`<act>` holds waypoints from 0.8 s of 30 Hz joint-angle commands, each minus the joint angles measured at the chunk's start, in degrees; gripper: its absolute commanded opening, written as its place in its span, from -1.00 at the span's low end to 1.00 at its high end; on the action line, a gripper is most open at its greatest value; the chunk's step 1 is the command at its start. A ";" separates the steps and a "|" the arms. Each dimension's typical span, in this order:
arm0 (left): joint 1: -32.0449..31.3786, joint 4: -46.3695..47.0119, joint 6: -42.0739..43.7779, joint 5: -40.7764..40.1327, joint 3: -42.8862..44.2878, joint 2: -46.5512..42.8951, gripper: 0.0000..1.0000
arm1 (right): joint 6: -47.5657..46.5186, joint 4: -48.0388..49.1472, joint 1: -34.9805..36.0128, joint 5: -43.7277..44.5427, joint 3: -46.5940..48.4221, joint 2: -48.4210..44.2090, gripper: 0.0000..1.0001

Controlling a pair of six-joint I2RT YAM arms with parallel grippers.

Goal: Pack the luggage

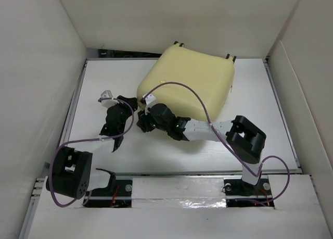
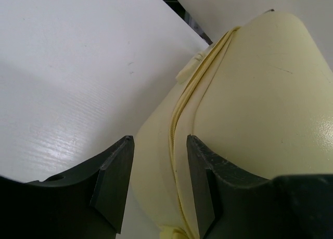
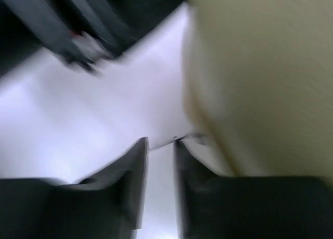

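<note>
One luggage (image 1: 187,83) on the table (image 1: 156,155), pale yellow, shut, lying flat toward the far side, a little right of middle, turned at an angle. At its far edge, small wheels (image 1: 230,57), near the back wall. Along its rounded near-left corner, a zip seam (image 2: 179,114), sharp in the left wrist view.

Right at that corner, the left gripper (image 2: 158,140), fingers (image 2: 112,181) apart, with the seam in the gap between them; impossible to tell whether touching the shell. Just beside the same corner, low over the table, the right gripper (image 3: 161,141), in a blurred view: fingers a narrow slit apart, bare white table in the slit, nothing clamped. Yellow shell across the right of that view, dark arm parts at its upper left.

Matt white table, with a faint grain and a soft sheen. Tall plain white walls (image 1: 31,93) on three sides, boxing it in. Dark gap along the foot of the back wall. At the near edge, a white strip (image 1: 177,189) under both arm bases, with glossy tape along it. Purple cables (image 1: 203,101) looping from each arm, one of them over the luggage.
</note>
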 commanded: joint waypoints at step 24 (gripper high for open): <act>0.93 -8.06 -1.69 11.25 7.72 -0.09 0.06 | 6.26 -11.84 -49.70 3.70 -36.04 -58.41 -1.00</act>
